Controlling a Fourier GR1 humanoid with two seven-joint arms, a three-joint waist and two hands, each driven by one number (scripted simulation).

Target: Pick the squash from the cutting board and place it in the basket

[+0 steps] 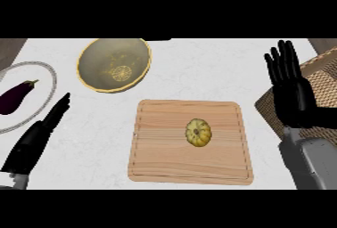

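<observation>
1 small squash [199, 132] lies at the cutting board's [158, 156] middle, untouched. Both hands are open: right hand [289, 84] over the basket [327, 84], left hand [41, 133] resting near-left. It looks light, stiff, ribbed; pinching across its rim seems best.

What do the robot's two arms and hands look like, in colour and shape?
Both hands are black, with long slender fingers and a thumb. The right hand joins a grey, smooth, rounded forearm at a dark wrist. The left hand looks the same black; of its grey forearm only a small part shows at the lower corner. No cables, markings or sleeves are visible.
</observation>
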